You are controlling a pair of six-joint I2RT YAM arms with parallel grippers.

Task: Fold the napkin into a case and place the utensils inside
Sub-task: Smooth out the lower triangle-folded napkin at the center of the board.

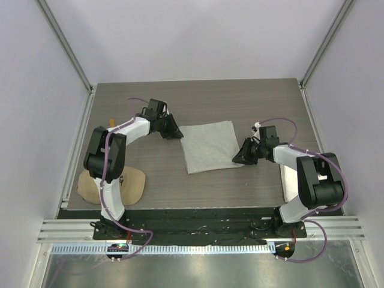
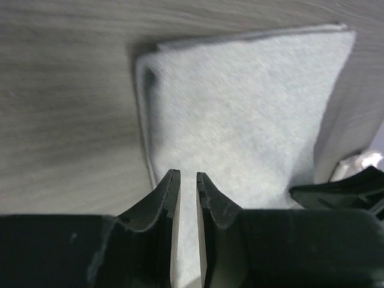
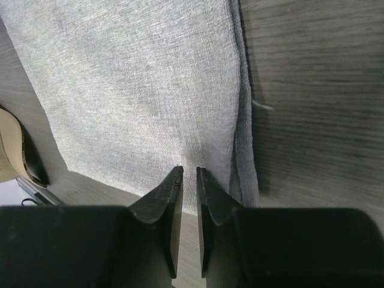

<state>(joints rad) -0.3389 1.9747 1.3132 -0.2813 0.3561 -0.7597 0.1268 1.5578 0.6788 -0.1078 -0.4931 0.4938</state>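
1. Napkin (image 1: 210, 147) lies flat in the middle of the desk (image 1: 240, 96), roughly square and turned a bit askew. Both wrist views show a second layer peeking out along one edge, so it looks doubled over.
2. Left gripper (image 1: 178, 134) sits low at the napkin's far-left corner. In its wrist view the fingers are almost together, with just a thin slit between them and the tips over the cloth. Honestly can't tell if it's actually pinching the cloth or just sitting on top.
3. Right gripper (image 1: 239, 159) is at the near-right edge of the napkin. Same deal here: fingers nearly together with a narrow gap, tips right at the cloth's edge. Can't tell whether it has hold of anything.
4. The two grippers are at opposite corners of the napkin, well apart.
5. A tan cap (image 1: 129, 186) sits at the near-left of the desk beside the left arm's base, well away from the napkin.
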